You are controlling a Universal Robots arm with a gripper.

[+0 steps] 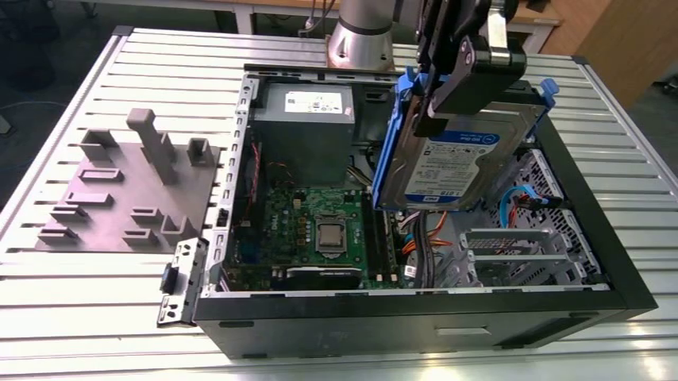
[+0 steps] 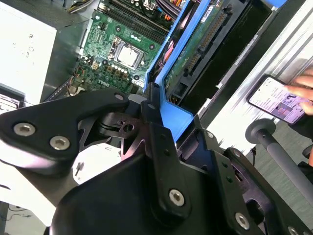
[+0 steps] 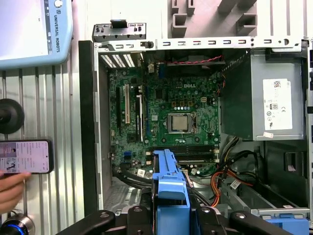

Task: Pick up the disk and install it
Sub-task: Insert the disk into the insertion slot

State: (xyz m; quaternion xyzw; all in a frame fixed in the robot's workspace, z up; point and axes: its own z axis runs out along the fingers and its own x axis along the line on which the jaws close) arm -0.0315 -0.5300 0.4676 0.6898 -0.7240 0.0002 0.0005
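Found end effector point(image 1: 458, 83) clamped on the disk point(image 1: 450, 167) by its blue carrier. Found disk held steeply tilted, label facing out, above the open computer case point(image 1: 424, 313), beside the motherboard point(image 1: 317, 230) toward the exterior view's right. Noted power-supply box point(image 1: 302, 131) inside the case, grey fixture block point(image 1: 127, 190) on the counter point(image 1: 63, 270) at the exterior view's left. Noted hand point(image 3: 10, 188) by a phone point(image 3: 24, 156) in the first wrist view.

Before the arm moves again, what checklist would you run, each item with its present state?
1. Claw shut on the disk: ok.
2. Disk clear of the computer case: ok, held above it.
3. Disk installed in the case: not ok.
4. Table free of people: not ok, a hand by a phone beside the case.
5. Cables clear of the disk's path: cannot tell.
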